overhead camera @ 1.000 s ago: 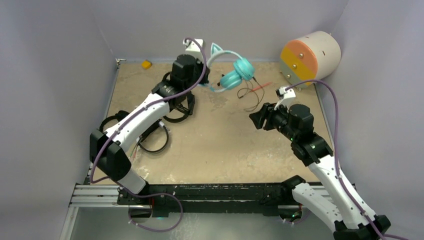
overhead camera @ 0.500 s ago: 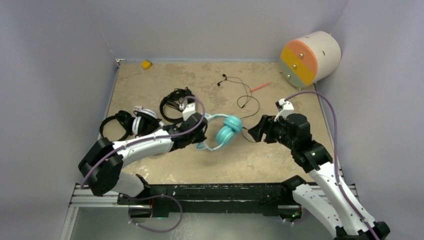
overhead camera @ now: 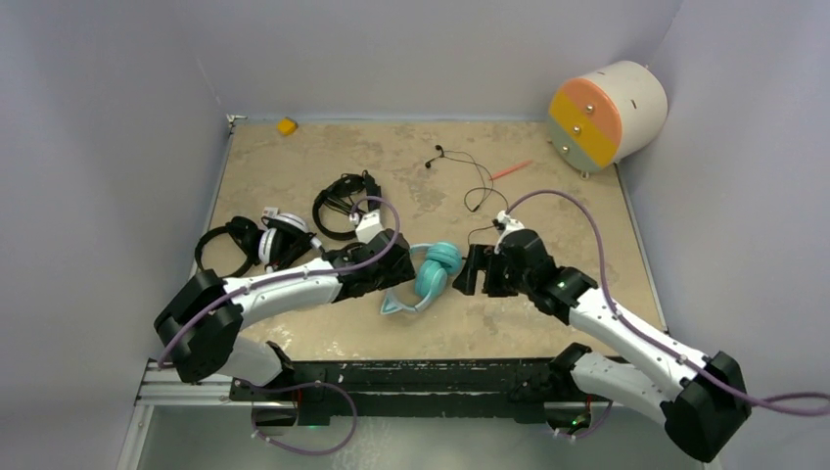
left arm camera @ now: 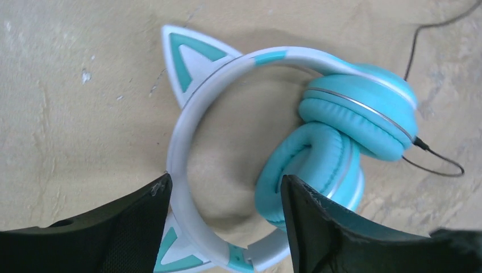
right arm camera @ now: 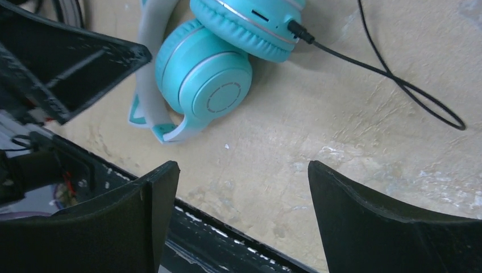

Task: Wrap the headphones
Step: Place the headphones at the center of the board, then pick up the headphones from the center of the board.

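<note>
The teal cat-ear headphones (overhead camera: 431,274) lie folded on the tan table near its front edge, earcups stacked. My left gripper (overhead camera: 393,282) hovers open just over them. In the left wrist view the white headband (left arm camera: 181,142) runs past my left finger and an earcup (left arm camera: 318,165) sits by the right finger, with neither one pinched. My right gripper (overhead camera: 468,274) stands open just right of the earcups (right arm camera: 210,85), with bare table between its jaws (right arm camera: 243,168). The thin black cable (right arm camera: 398,79) plugs into the upper earcup and trails away toward the back of the table (overhead camera: 470,171).
Three other headsets lie at the left: all black (overhead camera: 220,245), white-and-black (overhead camera: 284,235), black with black cables. A thin red stick (overhead camera: 511,170) lies by the cable. An orange-faced cylinder (overhead camera: 602,117) stands back right and a small yellow object (overhead camera: 286,125) back left.
My left gripper carried the teal headphones from the back of the table to the front centre and opened, leaving them lying there. My right gripper moved left toward them and opened wider.
</note>
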Action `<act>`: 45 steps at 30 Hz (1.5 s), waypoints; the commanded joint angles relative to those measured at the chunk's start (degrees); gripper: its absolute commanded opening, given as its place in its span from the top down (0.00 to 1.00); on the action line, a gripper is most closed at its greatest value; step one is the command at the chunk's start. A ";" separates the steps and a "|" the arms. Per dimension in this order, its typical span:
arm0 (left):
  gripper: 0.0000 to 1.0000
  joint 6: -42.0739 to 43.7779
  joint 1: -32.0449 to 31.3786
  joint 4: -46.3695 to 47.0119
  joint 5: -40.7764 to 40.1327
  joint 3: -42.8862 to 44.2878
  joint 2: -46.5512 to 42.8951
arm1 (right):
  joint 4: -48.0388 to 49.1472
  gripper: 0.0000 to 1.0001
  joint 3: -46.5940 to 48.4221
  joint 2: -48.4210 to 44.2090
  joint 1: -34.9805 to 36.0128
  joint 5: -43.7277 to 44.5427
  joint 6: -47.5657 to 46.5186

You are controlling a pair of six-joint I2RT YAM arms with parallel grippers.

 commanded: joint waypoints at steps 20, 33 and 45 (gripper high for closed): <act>0.37 30.28 12.39 5.78 22.21 3.40 7.27 | -2.09 0.14 17.26 22.97 18.44 32.56 16.18; 1.00 30.50 12.53 0.80 11.56 7.92 11.49 | 4.53 0.17 16.22 19.94 18.63 27.30 3.56; 1.00 31.88 -1.09 -9.95 -21.89 14.19 -1.69 | 15.45 0.60 8.53 3.44 18.63 16.11 -14.58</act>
